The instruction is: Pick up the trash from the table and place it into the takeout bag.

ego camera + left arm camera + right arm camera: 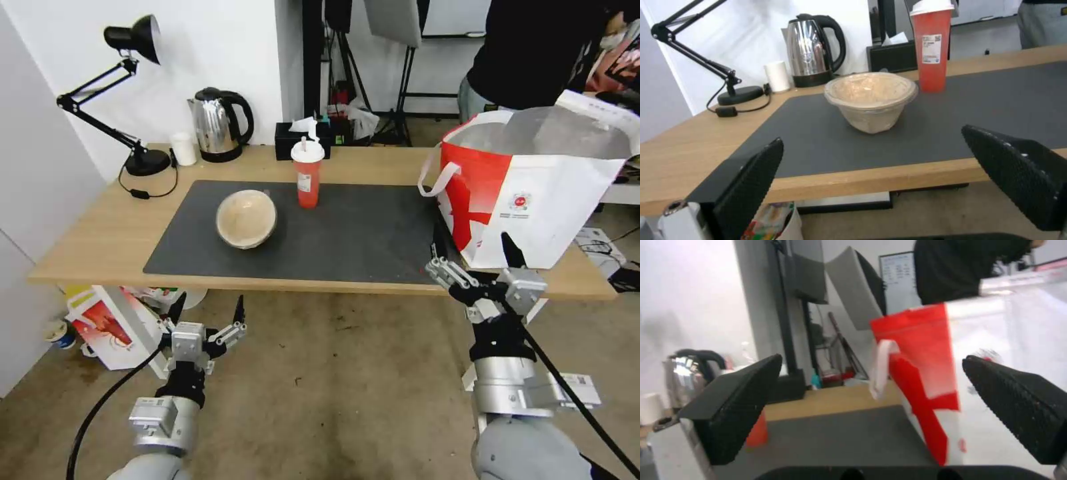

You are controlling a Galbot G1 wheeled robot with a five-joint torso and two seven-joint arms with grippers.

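- Two pieces of trash are sitting on the surface (100, 233): one tan bowl (246, 218) on the mat's left part, one red cup (307, 173) just behind it.
- Both are looking light and crushable; I'd be gripping the bowl's rim, the cup's middle.
- One takeout bag (533, 193) is standing well right of the bowl.
- The left gripper (207, 313) and right gripper (475, 257) are hanging near the surface's front edge, fingers spread wide, holding nothing.
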